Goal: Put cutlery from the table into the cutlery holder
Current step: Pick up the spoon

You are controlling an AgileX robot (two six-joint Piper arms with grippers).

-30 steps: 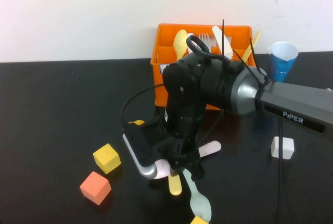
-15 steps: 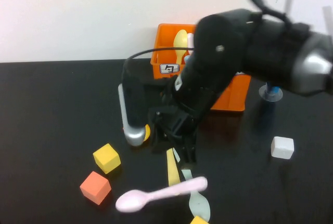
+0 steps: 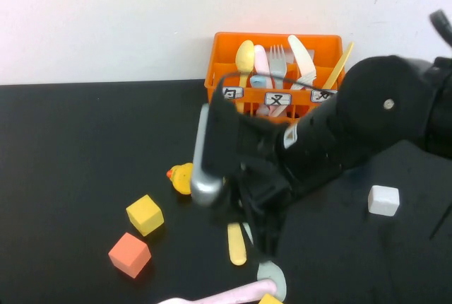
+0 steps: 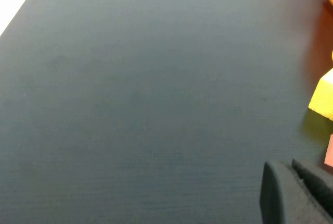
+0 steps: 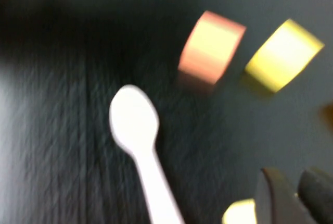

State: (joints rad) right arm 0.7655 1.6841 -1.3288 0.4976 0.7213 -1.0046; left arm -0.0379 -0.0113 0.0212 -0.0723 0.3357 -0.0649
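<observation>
The orange cutlery holder (image 3: 277,71) stands at the back of the table (image 3: 85,148) with several utensils upright in it. On the table in front lie a yellow fork (image 3: 236,244), a mint-green spoon (image 3: 272,273) and a pale pink spoon (image 3: 222,295) at the near edge. The pink spoon also shows in the right wrist view (image 5: 136,130), lying loose. My right gripper (image 3: 260,237) hovers over the fork and mint spoon; its jaws stand together and empty in the right wrist view (image 5: 294,195). My left gripper (image 4: 294,193) is shut and empty over bare table at the left.
A yellow duck toy (image 3: 180,177) sits left of the right arm. A yellow cube (image 3: 145,214) and an orange cube (image 3: 129,254) lie at the front left, a white cube (image 3: 383,200) at the right, and another yellow cube (image 3: 270,300) at the near edge.
My right gripper came up off the cutlery pile and its wrist turned. The pink spoon slid to the front left and lies loose by the near edge. The duck is uncovered.
</observation>
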